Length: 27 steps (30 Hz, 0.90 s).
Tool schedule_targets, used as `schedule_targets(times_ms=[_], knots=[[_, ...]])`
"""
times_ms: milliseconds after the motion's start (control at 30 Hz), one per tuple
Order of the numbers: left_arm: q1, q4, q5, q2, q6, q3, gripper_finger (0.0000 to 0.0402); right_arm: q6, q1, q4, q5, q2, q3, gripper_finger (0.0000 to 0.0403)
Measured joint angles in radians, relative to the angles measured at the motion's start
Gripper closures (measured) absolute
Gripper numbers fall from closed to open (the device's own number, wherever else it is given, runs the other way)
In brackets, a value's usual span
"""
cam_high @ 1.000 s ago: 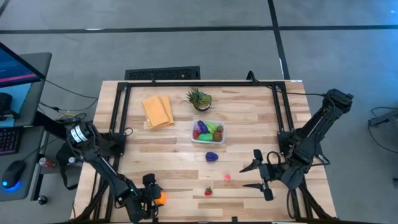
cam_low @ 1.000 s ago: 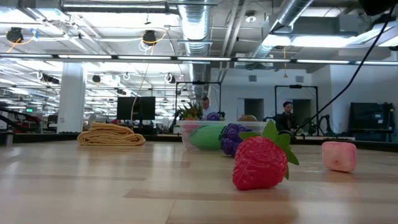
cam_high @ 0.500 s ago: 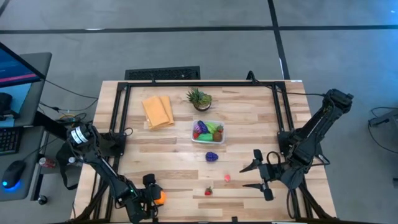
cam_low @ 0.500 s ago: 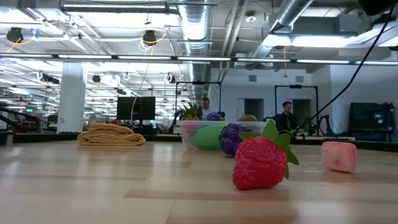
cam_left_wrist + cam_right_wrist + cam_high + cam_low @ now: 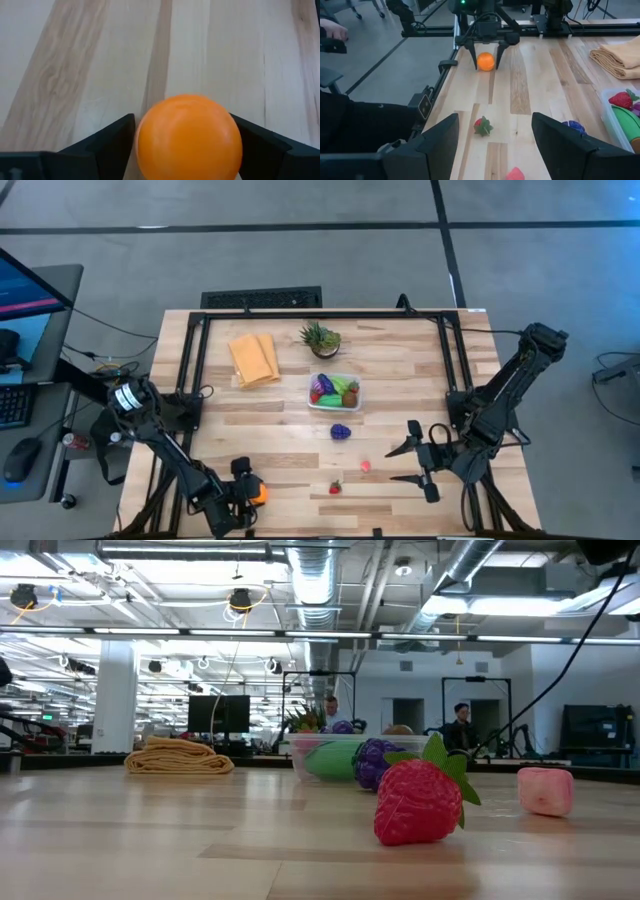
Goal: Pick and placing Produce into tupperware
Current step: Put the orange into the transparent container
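Tupperware (image 5: 334,393) lies toward one o'clock from the left gripper (image 5: 250,494), whose fingers clasp the orange (image 5: 187,137).

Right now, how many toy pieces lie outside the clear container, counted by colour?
Orange ball: 1
Purple fruit: 1
Pink piece: 1
Red strawberry: 1
Total: 4
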Motion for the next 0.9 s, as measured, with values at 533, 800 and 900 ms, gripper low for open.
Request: schedule_targets(times_ms=[533,800,900], knots=[[0.03,0.0,0.0,-0.001,0.053,0.0,0.0119,0.0,0.0,-0.009,0.0,0.0,0.0,0.0157],[0.03,0.0,0.01,-0.002,0.044,0.0,0.0137,0.0,0.0,-0.017,0.0,0.0,0.0,0.0157],[0.03,0.0,0.01,-0.002,0.043,0.0,0.0152,0.0,0.0,-0.018,0.0,0.0,0.0,0.0157]])
